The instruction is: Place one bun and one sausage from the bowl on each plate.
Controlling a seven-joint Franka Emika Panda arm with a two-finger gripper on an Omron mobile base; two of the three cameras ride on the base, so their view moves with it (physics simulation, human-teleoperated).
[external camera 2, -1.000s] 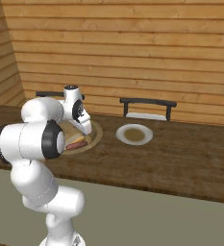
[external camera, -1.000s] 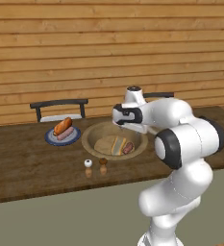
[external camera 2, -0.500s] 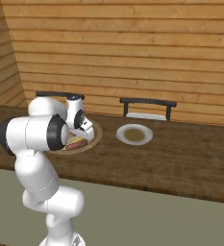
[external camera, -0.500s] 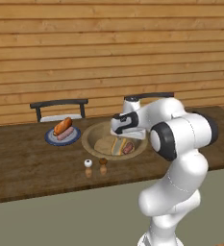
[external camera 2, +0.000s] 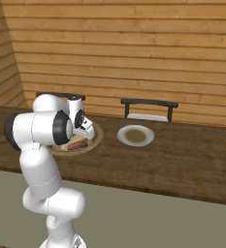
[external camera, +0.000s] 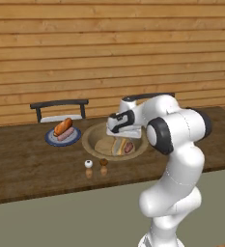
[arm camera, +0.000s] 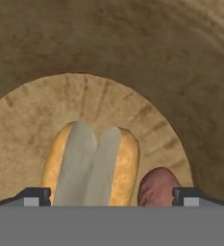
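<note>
The pale tan split bun [arm camera: 90,166] lay in the tan wooden bowl [arm camera: 132,57], long axis toward twelve o'clock, between the open tool's [arm camera: 112,196] fingertips [arm camera: 36,196]; reddish-brown sausage [arm camera: 157,186] at four.

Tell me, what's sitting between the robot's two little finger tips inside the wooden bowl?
In the hand view, the split tan bun lies between the open fingertips, with the reddish-brown sausage beside it, in the bowl.

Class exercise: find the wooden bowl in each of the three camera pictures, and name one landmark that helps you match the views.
Left base view: the wooden bowl sits mid-picture, right of the blue plate, partly behind the arm.
Right base view: the bowl lies left of centre, left of the white plate.
Hand view: its inner wall spreads across the picture.
Shared landmark: the split bun inside it.
</note>
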